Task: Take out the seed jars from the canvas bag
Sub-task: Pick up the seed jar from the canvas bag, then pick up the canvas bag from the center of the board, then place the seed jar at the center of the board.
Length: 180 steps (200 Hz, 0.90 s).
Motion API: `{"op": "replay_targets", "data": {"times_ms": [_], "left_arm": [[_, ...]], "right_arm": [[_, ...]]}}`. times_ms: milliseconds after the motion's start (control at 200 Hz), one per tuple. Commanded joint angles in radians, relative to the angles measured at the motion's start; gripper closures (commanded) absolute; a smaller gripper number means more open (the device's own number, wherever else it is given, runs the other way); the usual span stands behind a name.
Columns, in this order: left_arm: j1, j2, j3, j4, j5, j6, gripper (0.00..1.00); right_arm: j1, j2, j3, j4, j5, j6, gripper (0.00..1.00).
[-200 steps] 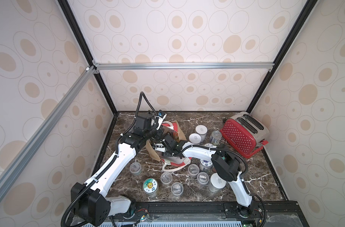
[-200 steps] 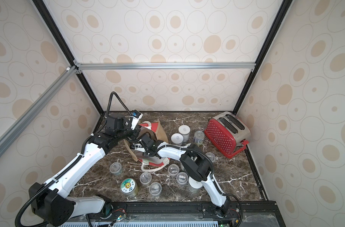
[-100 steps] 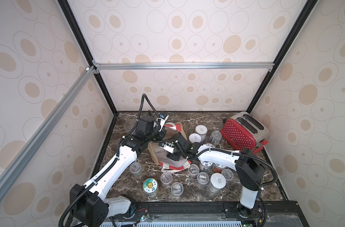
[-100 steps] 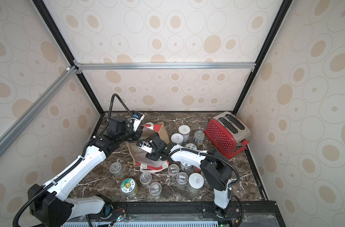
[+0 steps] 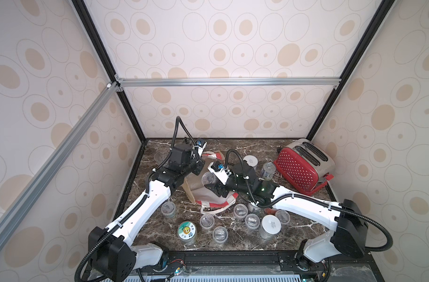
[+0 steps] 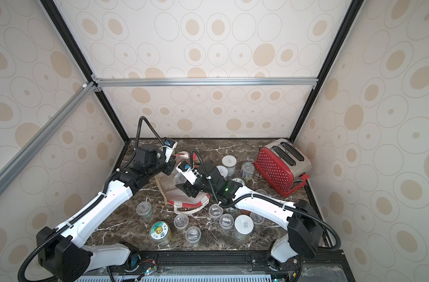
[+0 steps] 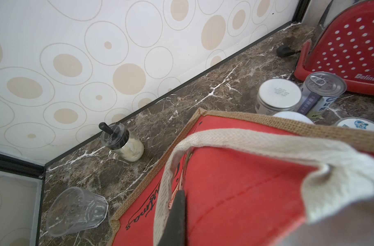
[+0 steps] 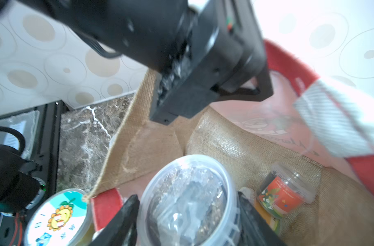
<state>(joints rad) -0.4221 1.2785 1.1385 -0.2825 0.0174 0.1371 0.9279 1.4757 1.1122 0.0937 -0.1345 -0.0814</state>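
Right wrist: right gripper [image 8: 187,221] clamps jar [image 8: 188,191] over canvas bag [image 8: 235,144]; left gripper [image 7: 178,198] pinches rim.

The clear round plastic jar [image 8: 188,204] is running off the right wrist picture's edge; the boxy tan burlap bag [image 8: 235,144] is smearing at its white handle; the red dotted metal toaster [image 7: 347,46] is getting cropped in the left wrist view.

At least twelve seed jars [image 5: 187,230]; canvas bag [image 5: 196,188], toaster [image 5: 299,168], can [image 5: 268,171], shaker [image 7: 123,141], glass [image 7: 75,210]: one each.
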Motion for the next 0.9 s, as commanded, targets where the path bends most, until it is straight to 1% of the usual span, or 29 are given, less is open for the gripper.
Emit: {"op": "replay_targets", "data": {"times_ms": [0,320,580,765,895], "left_arm": [[0.015,0.009,0.047,-0.042,-0.047,-0.025,1.0],[0.096,-0.003,0.127,-0.095,-0.055,-0.118,1.0],[0.153,0.008,0.209,-0.128,-0.054,-0.164,1.0],[0.18,0.01,0.276,-0.155,-0.043,-0.18,1.0],[0.19,0.016,0.336,-0.195,-0.05,-0.188,1.0]], "right_arm": [[-0.004,-0.058,-0.046,0.026,0.025,0.05,0.5],[-0.012,-0.247,-0.174,0.038,0.165,0.112,0.5],[-0.039,-0.391,-0.251,0.061,0.235,0.185,0.5],[-0.062,-0.397,-0.293,0.077,0.281,0.211,0.5],[-0.081,-0.332,-0.326,0.14,0.295,0.248,0.5]]}}
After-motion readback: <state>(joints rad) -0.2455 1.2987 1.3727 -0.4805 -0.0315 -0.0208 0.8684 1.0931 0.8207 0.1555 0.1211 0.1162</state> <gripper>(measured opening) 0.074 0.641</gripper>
